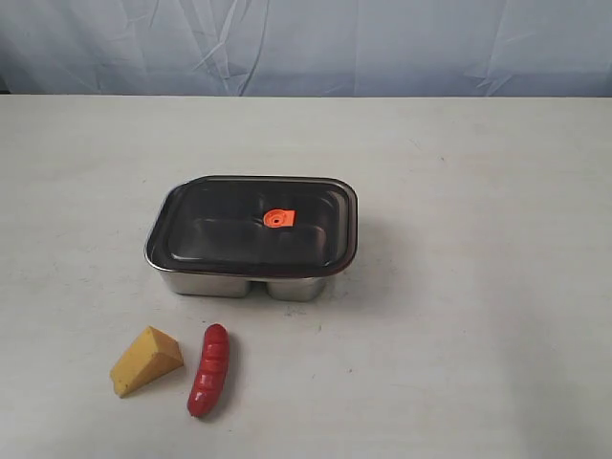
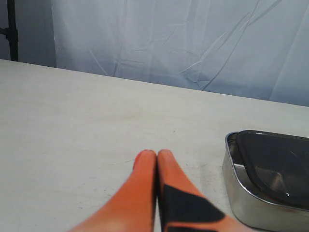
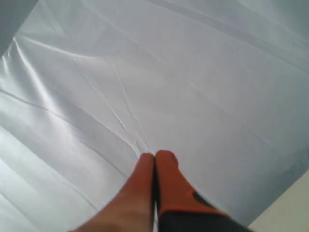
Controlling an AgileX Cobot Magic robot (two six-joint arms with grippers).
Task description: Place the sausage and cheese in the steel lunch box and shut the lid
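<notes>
While both robot arms hold back from the work area, the steel lunch box [image 1: 215,284] sits near the middle of the pale counter [image 1: 478,287], its long side facing the exterior camera. The dark, smoky lid [image 1: 229,229] lies on top of it. The lid's small orange-red valve [image 1: 278,219] shows just off centre, toward three o'clock. Through the translucent cover the tray's divider and two compartments can be made out. Whether the lid is pressed fully home cannot be told; the left wrist camera shows a strip of bare steel rim beside the lid's edge.

The two toy foods lie on the counter outside the box, on the side nearest the exterior camera. The yellow-orange cheese [image 1: 145,360] wedge rests at about seven o'clock from the box. The glossy red, ridged sausage [image 1: 209,370] lies between six and seven o'clock. The sausage is just beside the cheese, at its three o'clock, with a narrow gap between them. It lies lengthwise, pointing roughly toward the box.

The left hand [image 2: 157,157] is closed, its orange fingers pressed together with nothing between them. It hangs well above bare counter, with one rounded corner of the box near it. The right hand [image 3: 154,159] is likewise closed and empty, its orange fingers meeting at the tips. It is aimed at the creased pale-blue backdrop cloth [image 1: 306,43] that hangs along the counter's far edge, at twelve o'clock in the exterior view.
</notes>
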